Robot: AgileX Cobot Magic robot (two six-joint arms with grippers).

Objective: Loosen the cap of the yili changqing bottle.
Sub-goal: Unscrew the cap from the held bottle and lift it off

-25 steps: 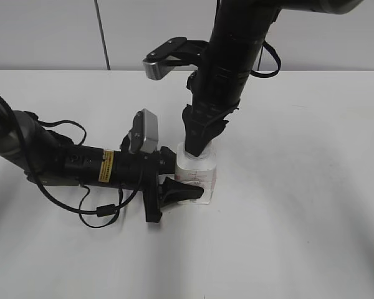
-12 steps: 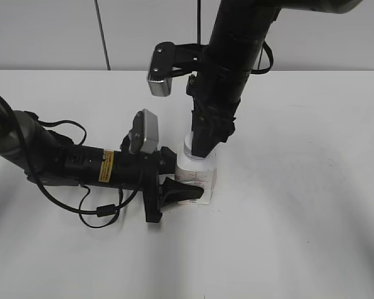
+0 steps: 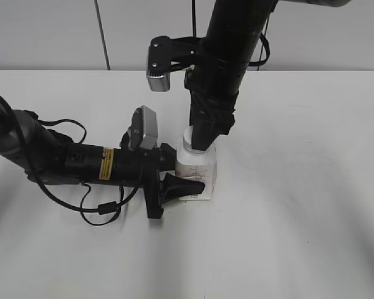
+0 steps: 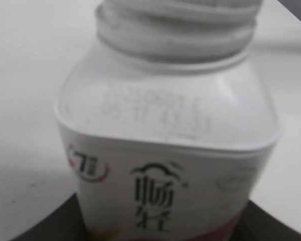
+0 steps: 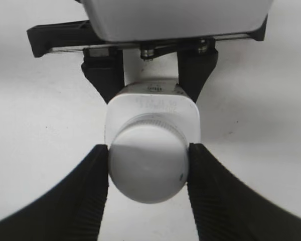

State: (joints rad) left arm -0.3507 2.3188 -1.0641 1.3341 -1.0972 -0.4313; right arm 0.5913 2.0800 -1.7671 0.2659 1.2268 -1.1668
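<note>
Currently: left gripper (image 3: 188,185) lies low along the white tabletop (image 3: 299,205), reaching in from the left, jaws clamped on the lower body of the yili changqing bottle (image 3: 197,168). One black finger (image 3: 181,187) shows across the bottle's near face in the exterior view. Left wrist view sits tight on the bottle: white squarish body, sloped shoulder with an embossed date code, black Chinese label print with a small red-ringed mark to its left, threaded neck (image 4: 175,30) at the top of frame, dark finger edges at both bottom corners. Bottle stands upright on the tabletop, roughly mid-scene, just right of the left arm's wrist camera (image 3: 143,128). Right gripper (image 5: 148,165) comes straight down from above, ribbed black fingers (image 5: 88,196) pressed against both sides of the cap (image 5: 148,168), so it's closed on the cap. Cap is white, round and flat-topped, with its knurled skirt visible and the bottle's shoulders just below. Behind, the right arm (image 3: 227,56) rises vertically out of the top of frame, its wrist camera (image 3: 160,62) sticking out to the left. Pale wall panels (image 3: 43,31) at the back.
</note>
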